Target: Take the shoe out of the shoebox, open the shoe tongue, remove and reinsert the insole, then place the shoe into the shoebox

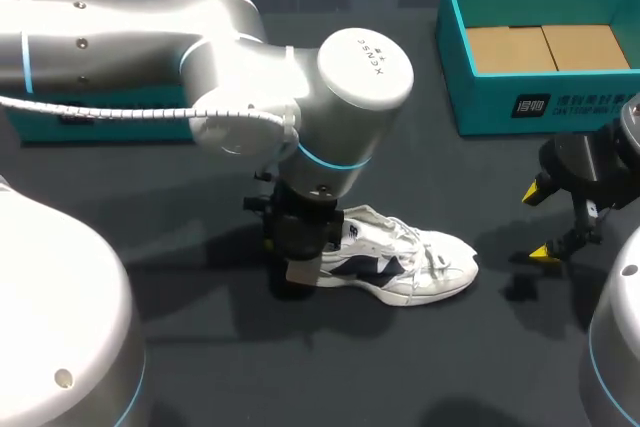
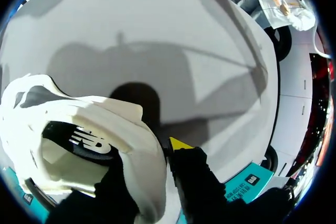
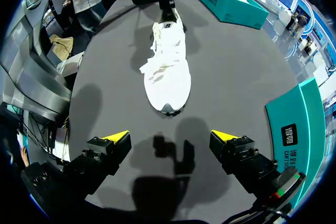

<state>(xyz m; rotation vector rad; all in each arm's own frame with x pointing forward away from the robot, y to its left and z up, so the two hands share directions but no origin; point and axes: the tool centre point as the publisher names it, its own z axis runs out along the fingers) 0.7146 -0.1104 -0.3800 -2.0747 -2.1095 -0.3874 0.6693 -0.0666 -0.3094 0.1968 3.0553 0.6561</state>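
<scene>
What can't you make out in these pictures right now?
Insole: head view, the left gripper covers the shoe's opening.
Left gripper's second yellow tip: left wrist view, hidden behind the shoe.
Inside of the left shoebox: head view, the left arm covers it.

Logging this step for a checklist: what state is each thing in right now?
Shoe: out of the boxes, upright on the table.
Left gripper: shut on the shoe's heel.
Right gripper: open, empty.
Right box: open, empty.
Left box: open, something white inside.
</scene>
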